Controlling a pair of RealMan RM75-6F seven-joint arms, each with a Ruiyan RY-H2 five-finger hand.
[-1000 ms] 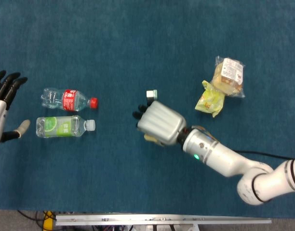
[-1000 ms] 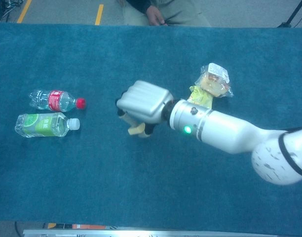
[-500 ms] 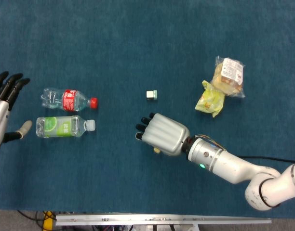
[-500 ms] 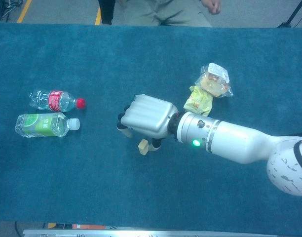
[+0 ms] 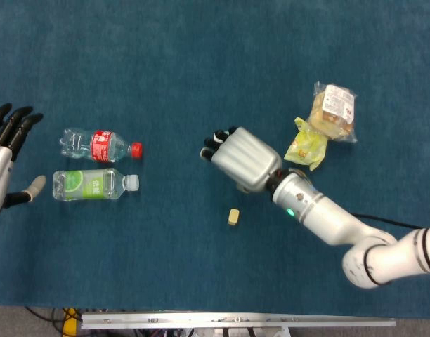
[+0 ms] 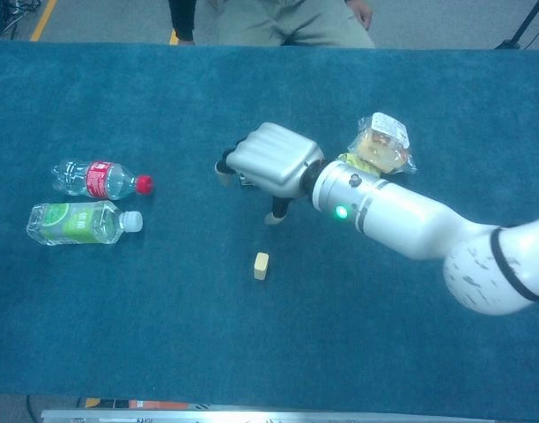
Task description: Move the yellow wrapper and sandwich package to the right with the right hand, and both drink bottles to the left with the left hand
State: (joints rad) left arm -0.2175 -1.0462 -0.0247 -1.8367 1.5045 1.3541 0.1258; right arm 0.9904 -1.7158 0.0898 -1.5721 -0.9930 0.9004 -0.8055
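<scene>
The right robot hand (image 5: 237, 156) hovers mid-worktop (image 5: 201, 63), fingers curled; whether it holds anything I cannot tell. The yellow wrapper (image 5: 306, 147) and sandwich package (image 5: 333, 111) lie touching at the right. Both drink bottles (image 5: 95, 164) lie left, near the left robot hand (image 5: 4, 165), spread empty.

R hand (image 5: 242, 156) sits palm-down mid-table, fingers curled under, arm stretched in from lower right w/ green light on wrist. L hand (image 5: 5, 161) at far left edge, fingers spread, holding nothing.
</scene>
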